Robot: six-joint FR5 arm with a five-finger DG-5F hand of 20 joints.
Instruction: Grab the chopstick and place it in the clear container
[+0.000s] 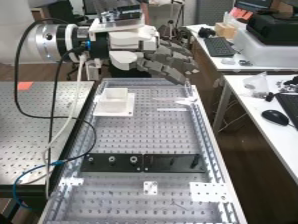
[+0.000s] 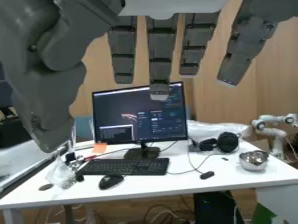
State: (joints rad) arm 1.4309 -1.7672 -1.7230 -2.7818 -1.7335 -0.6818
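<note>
Labels and writing: an orange tag (image 1: 24, 85) sits on the perforated side table (image 1: 20, 125) at the view's left, and an orange note (image 2: 99, 148) sits by the monitor (image 2: 140, 112). You cannot tell any writing on either. The monitor is lit.

Surface: your bench (image 1: 116, 192) is a perforated metal plate between side rails. Two black bars (image 1: 112, 162) (image 1: 174, 162) lie end to end across it; nearer you are a small white plate (image 1: 150, 188) and a larger one (image 1: 209, 192).

Room: the white desk (image 2: 159, 182) holds a keyboard (image 2: 125, 166), mouse (image 2: 110, 181), headphones (image 2: 227, 142) and metal bowl (image 2: 253, 160). Wood panels stand behind.

Hand (image 1: 166, 60): raised above the bench's far end, open, fingers extended, thumb apart.

Task parts: the container (image 1: 114, 99) stands upright on a white base at the far left. A thin pale piece (image 1: 172, 109) lies flat to its right, apart; you cannot confirm it as the chopstick.
</note>
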